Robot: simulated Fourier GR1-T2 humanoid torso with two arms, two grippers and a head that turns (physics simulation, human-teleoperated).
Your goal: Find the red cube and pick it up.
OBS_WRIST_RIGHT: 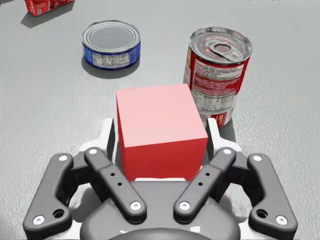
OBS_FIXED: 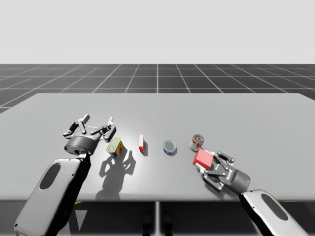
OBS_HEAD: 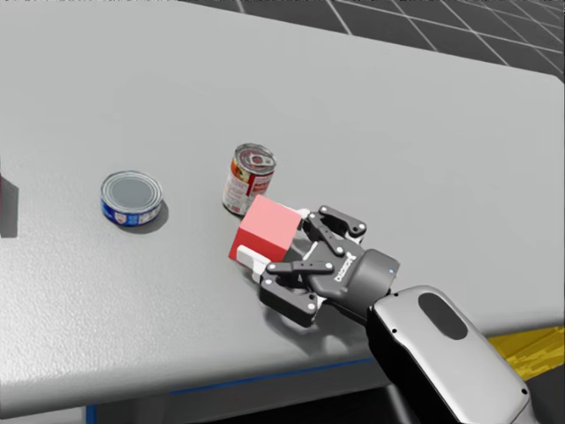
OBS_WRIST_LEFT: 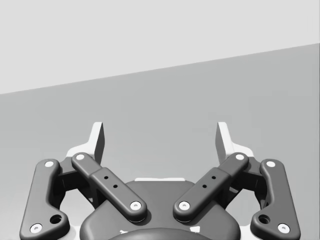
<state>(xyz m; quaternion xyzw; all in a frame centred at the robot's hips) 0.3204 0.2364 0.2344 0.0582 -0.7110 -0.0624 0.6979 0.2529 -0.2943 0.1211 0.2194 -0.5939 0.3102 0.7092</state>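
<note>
- Arms: my right arm reaches in low over the table [OBS_FIXED: 246,118], forearm angled toward the tall red can [OBS_FIXED: 197,143], wrist nearly level with the tabletop.
- My right gripper [OBS_FIXED: 204,161] is clenched on the red cube [OBS_FIXED: 202,158]. In the right wrist view one finger presses each side face of the cube [OBS_WRIST_RIGHT: 159,131].
- The cube sits just on my side of the tall red can [OBS_WRIST_RIGHT: 217,75], almost touching it. In the head view it [OBS_HEAD: 265,228] looks tipped in the right gripper [OBS_HEAD: 278,238]. I cannot tell whether it is clear of the table.
- My left arm stands well apart from the tall red can, out to my left. My left gripper [OBS_FIXED: 98,120] is raised and released.
- In the left wrist view its fingers [OBS_WRIST_LEFT: 97,137] are spread wide over bare tabletop.
- Containers: the tall red can [OBS_HEAD: 248,179] stands upright, its pull-tab lid sealed. The flat blue can [OBS_FIXED: 170,147] is near it on my left, upright, lid closed. Their contents cannot be seen.
- The yellow can [OBS_FIXED: 114,147] is much farther from the tall red can on that side, upright, beside my left gripper.
- The small red box [OBS_FIXED: 141,143] stands on edge between the yellow can and the flat blue can.
- Count: three cans, one box, one cube, two grippers.
</note>
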